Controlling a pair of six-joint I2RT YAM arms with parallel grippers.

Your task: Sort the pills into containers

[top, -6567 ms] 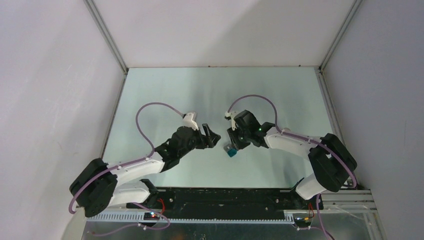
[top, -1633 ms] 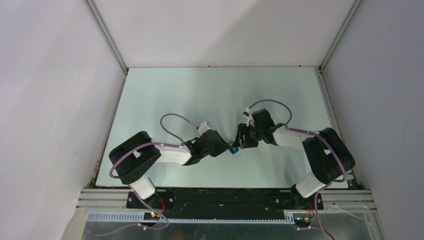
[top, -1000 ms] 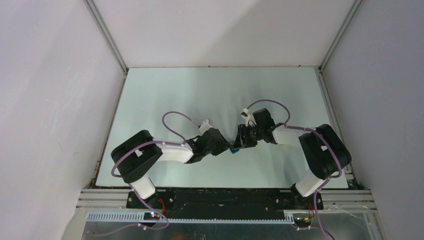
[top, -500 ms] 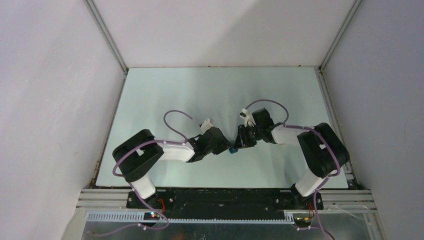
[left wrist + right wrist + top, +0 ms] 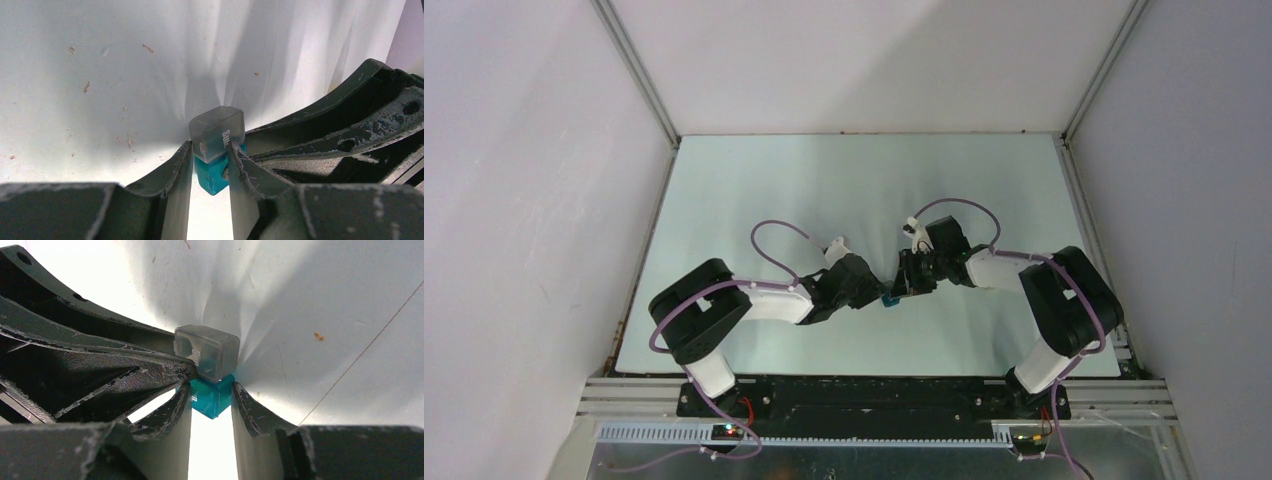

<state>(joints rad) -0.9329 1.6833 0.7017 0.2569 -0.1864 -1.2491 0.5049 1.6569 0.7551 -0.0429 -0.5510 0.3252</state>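
Toward the near middle of the table (image 5: pixel 754 190), the left arm (image 5: pixel 764 305) and right arm (image 5: pixel 999 268) are both folded low, elbows out to their own sides, forearms angled inward so the two wrists meet almost nose to nose. Between them the container (image 5: pixel 891 300) shows from above only as a teal speck, with the fingertips hidden under the dark wrist housings.

Seen from the left wrist, the left gripper (image 5: pixel 210 161) is closed on the container, one finger (image 5: pixel 176 170) against each side of the teal body, the tips reaching up onto the lower part of the cloudy grey cap. The cap points away from the camera, toward the tabletop. A white mark on the cap is half covered by the right-hand finger and cannot be read. The other arm's black fingers come in from the right and reach the same teal body.

From the right wrist, the right gripper (image 5: pixel 210 401) is likewise clamped on the teal part, its tips pressed to either side, while a finger of the left gripper comes in from the left and touches the container near the base of the cap. Whether the cap rests on the table or hangs just above it cannot be told, and the container's underside is cut off behind the fingers.
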